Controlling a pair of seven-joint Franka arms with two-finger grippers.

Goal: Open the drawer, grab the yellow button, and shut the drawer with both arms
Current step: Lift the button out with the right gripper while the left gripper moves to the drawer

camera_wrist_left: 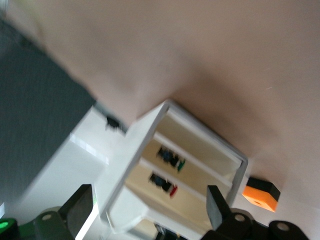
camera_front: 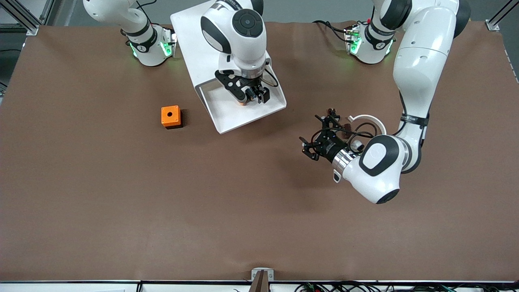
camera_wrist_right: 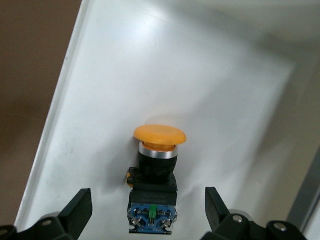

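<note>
The drawer point(camera_front: 227, 115), the top one of the white cabinet point(camera_front: 194, 40), stands pulled out toward the front camera. The button point(camera_front: 242, 103) lies in it. The right wrist view shows its orange cap point(camera_wrist_right: 160, 135) and blue-black body on the drawer's white floor point(camera_wrist_right: 150, 70). My right gripper point(camera_front: 252, 95) hangs low over the drawer, open, one finger on each side of the button's body point(camera_wrist_right: 148, 212) without touching it. My left gripper point(camera_front: 309, 148) is open and empty over bare table toward the left arm's end, and it points at the cabinet front point(camera_wrist_left: 145, 130).
An orange cube box with a hole point(camera_front: 170, 117) sits on the table beside the drawer, toward the right arm's end; it also shows in the left wrist view point(camera_wrist_left: 260, 195). The cabinet's lower drawers point(camera_wrist_left: 170, 172) hold small coloured parts. Brown table stretches toward the front camera.
</note>
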